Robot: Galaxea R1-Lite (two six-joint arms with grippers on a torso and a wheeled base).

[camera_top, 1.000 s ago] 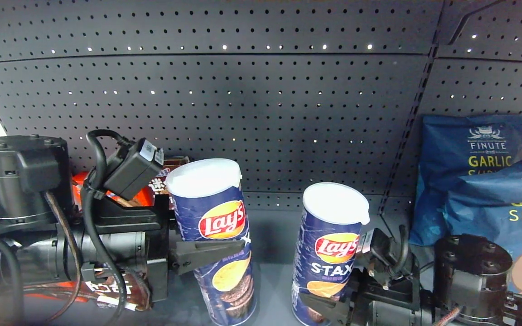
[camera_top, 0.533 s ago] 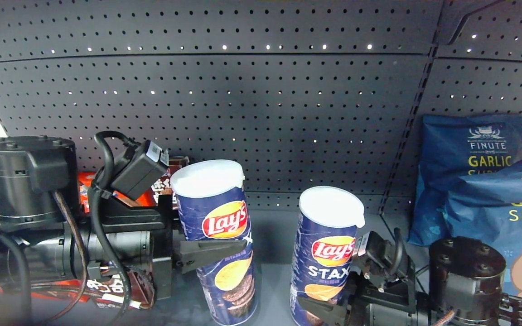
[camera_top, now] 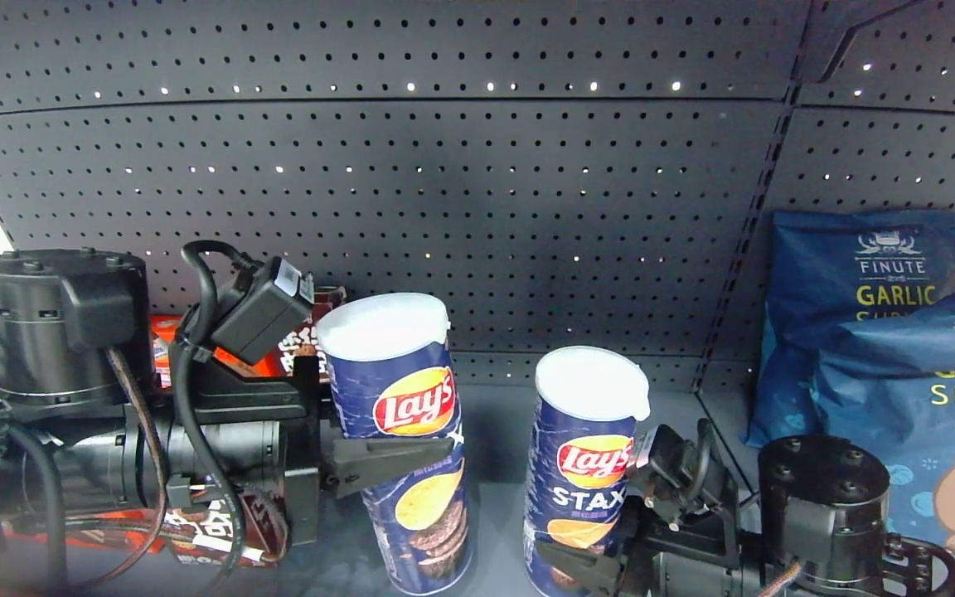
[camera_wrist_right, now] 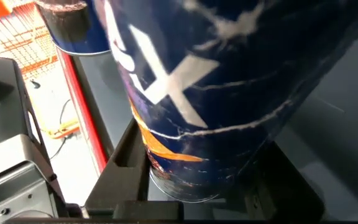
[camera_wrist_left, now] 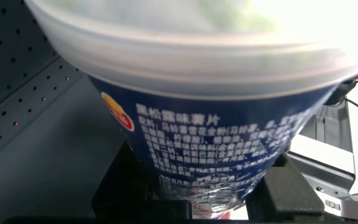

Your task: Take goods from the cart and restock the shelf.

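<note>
Right gripper [camera_top: 581, 562] clamped low on right can [camera_top: 589, 448], over front of shelf [camera_top: 494, 431]; long axis near vertical, white lid up. Left gripper [camera_top: 411, 462] clamped mid-body on left can [camera_top: 395, 390], likewise upright, lid up. Farther right: blue snack bags [camera_top: 859, 290]. Rearmost: pegboard [camera_top: 527, 207].

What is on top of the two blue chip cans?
The left can has a white lid on top, and the right can has a second lid. Both lids cover the openings, so what is inside cannot be seen.
</note>
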